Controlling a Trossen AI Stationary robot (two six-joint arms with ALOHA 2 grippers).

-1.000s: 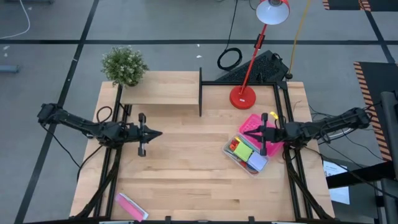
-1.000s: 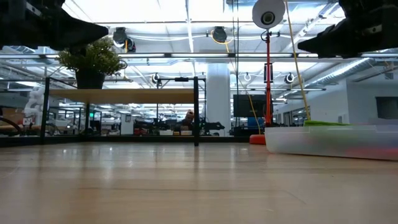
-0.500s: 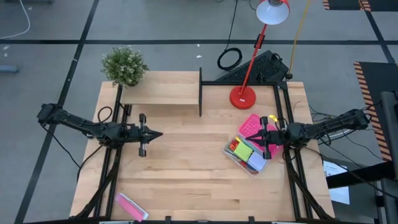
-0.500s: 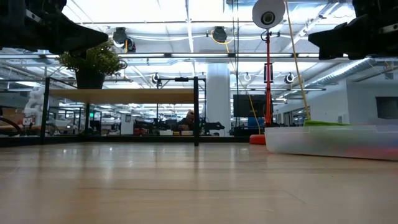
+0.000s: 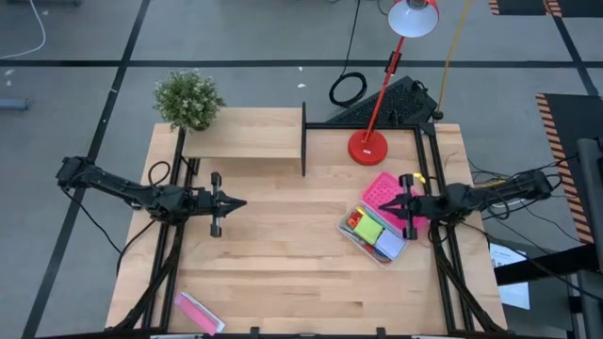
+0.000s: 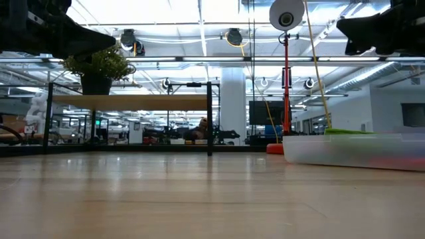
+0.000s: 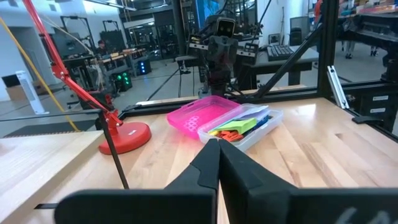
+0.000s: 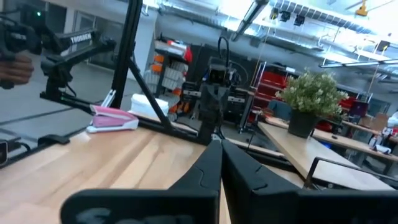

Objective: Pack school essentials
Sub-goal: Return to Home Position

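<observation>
where arms idle — bare wooden table (image 5: 283, 254)

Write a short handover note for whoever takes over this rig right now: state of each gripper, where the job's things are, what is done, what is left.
Left gripper: shut, empty, held above the table's left half.
Right gripper: shut, empty, raised over the clear case at the table's right side.
School essentials: in the open case.
Pink perforated lid: beside the case, not on it.
Pink-and-white packet: near the front-left edge.
Done: the essentials look packed.
Left: probably fitting the lid, if the case is to be closed.
</observation>
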